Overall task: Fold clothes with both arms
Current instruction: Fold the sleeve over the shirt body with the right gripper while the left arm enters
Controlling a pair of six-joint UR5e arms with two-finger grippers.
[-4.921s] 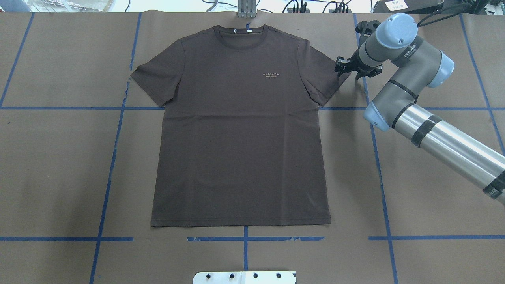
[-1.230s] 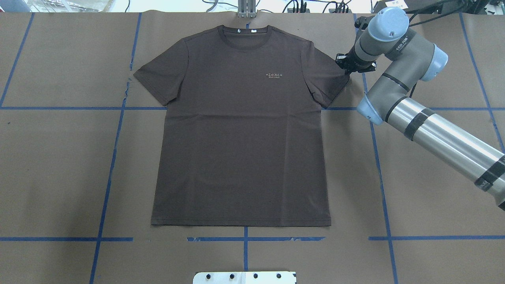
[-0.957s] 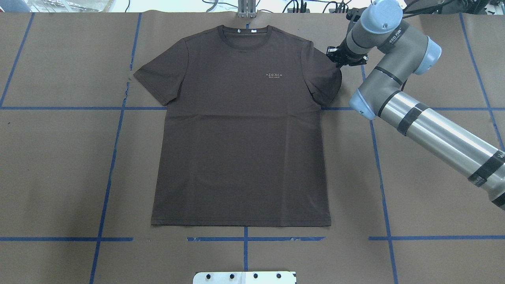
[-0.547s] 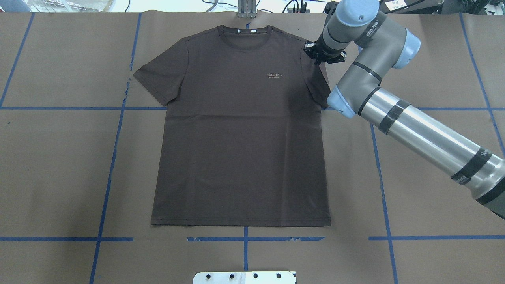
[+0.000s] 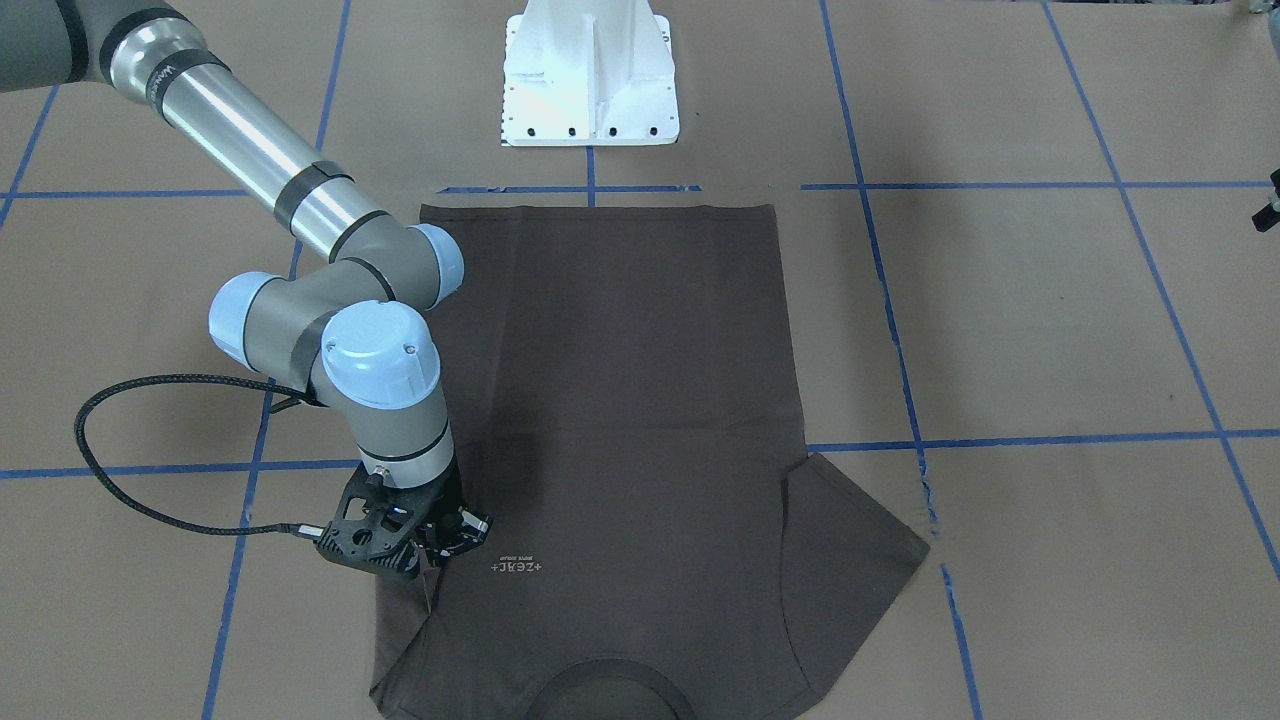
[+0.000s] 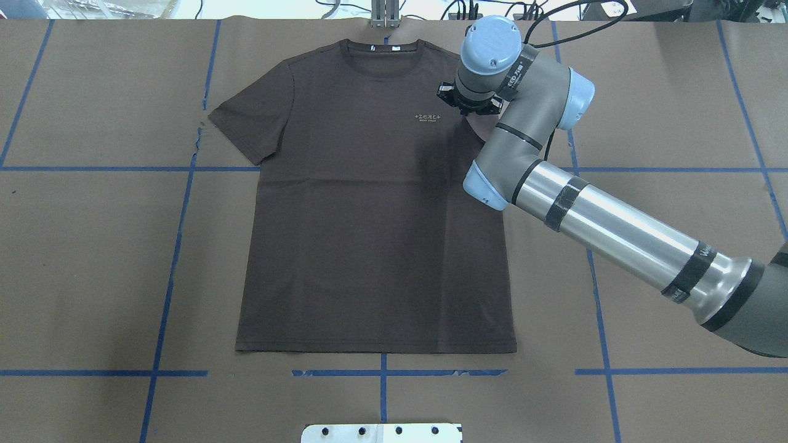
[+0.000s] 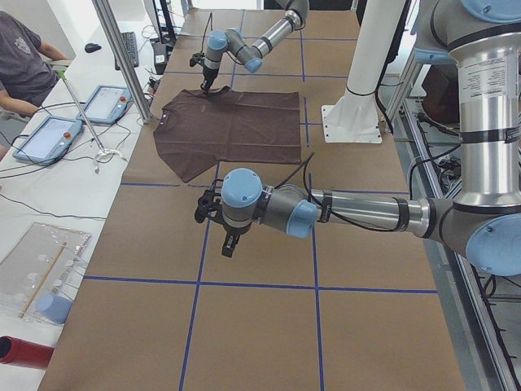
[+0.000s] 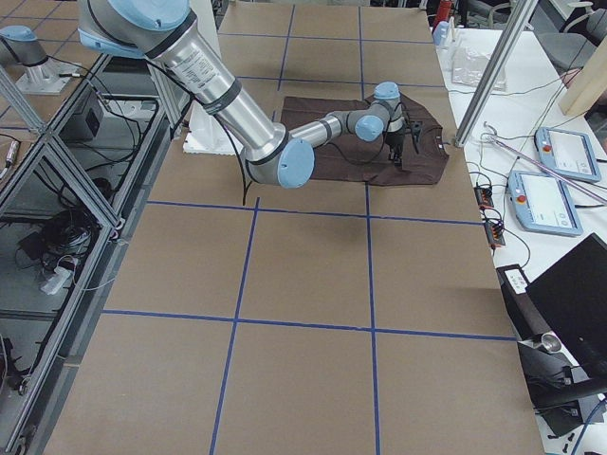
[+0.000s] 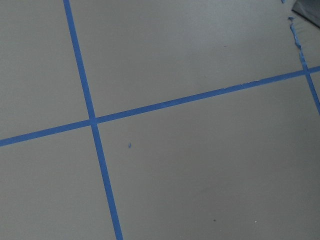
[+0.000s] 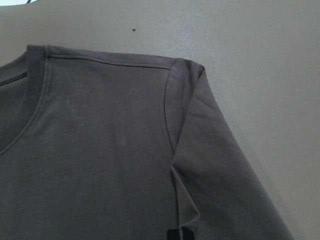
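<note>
The dark brown T-shirt (image 6: 369, 215) lies flat, front up, collar toward the table's far edge. My right gripper (image 6: 466, 109) hovers just right of the pale chest logo (image 6: 428, 117), shut on the shirt's right sleeve. That sleeve is pulled inward over the chest, and its lighter underside (image 6: 481, 127) shows below the gripper. In the front-facing view the right gripper (image 5: 432, 552) pinches cloth beside the logo. The right wrist view shows the shoulder seam and drawn-over sleeve (image 10: 210, 165). My left gripper (image 7: 229, 244) hangs over bare paper well off the shirt; I cannot tell whether it is open.
Brown paper with blue tape lines (image 6: 178, 203) covers the table. The white pedestal base (image 5: 590, 75) stands at the robot's edge, just beyond the shirt's hem. A side table with tablets (image 7: 106, 104), a metal post (image 7: 122, 57) and a seated person (image 7: 20, 57) lie past the collar end.
The right gripper closed on the right sleeve's outer edge and carried it left over the shirt, from outside the sleeve to beside the logo. The sleeve now lies drawn inward.
</note>
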